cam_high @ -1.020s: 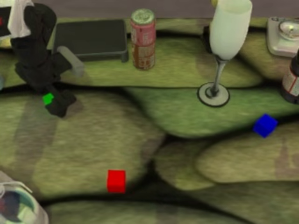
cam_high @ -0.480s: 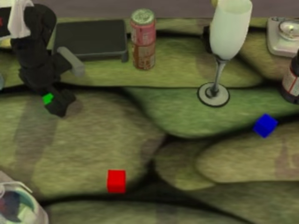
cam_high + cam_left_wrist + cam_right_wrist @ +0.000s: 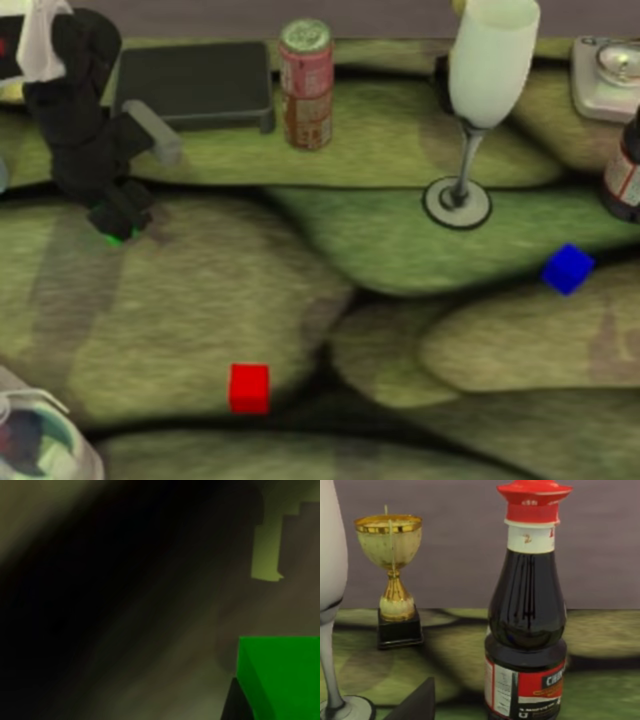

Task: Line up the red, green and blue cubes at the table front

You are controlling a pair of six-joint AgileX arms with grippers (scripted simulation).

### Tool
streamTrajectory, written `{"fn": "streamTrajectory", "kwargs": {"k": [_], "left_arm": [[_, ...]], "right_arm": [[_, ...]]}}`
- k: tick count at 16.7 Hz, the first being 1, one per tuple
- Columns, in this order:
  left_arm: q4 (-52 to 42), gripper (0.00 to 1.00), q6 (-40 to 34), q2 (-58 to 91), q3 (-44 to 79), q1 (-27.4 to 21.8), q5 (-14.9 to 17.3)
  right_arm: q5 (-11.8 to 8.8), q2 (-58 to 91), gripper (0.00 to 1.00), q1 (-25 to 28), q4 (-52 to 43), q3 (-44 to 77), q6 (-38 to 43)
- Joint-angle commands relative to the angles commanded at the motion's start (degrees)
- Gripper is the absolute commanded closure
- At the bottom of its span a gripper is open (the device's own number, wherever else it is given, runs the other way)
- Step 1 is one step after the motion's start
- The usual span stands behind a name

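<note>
L pincer (image 3: 118,222) has dropped over green cube (image 3: 113,237), now nearly hidden; grip cannot be told. Pickup imminent; red cube (image 3: 248,387) and blue cube (image 3: 567,268) unmoved.

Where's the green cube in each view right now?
Top view: green cube, a sliver under the left gripper, table's left side.
Left wrist view: green cube fills the lower right corner, close up.
Right wrist view: not in it.
Shared landmark: the mottled table.

Glossy dark glass bottle (image 3: 526,630), shiny gold metal trophy (image 3: 390,575), matt mossy table (image 3: 300,300).
</note>
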Motion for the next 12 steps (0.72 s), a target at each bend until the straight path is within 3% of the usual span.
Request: {"fn": "streamTrajectory", "kwargs": {"k": [8, 12], "left_arm": [[-2.47, 1.0, -0.84, -2.7, 1.26, -0.16, 1.24], [-10.72, 1.0, -0.8, -4.62, 6.82, 0.35, 1.25]], "right_arm": [[0.0, 0.0, 0.0, 0.0, 0.0, 0.0, 0.0], [0.0, 0.0, 0.0, 0.0, 0.0, 0.0, 0.0]]}}
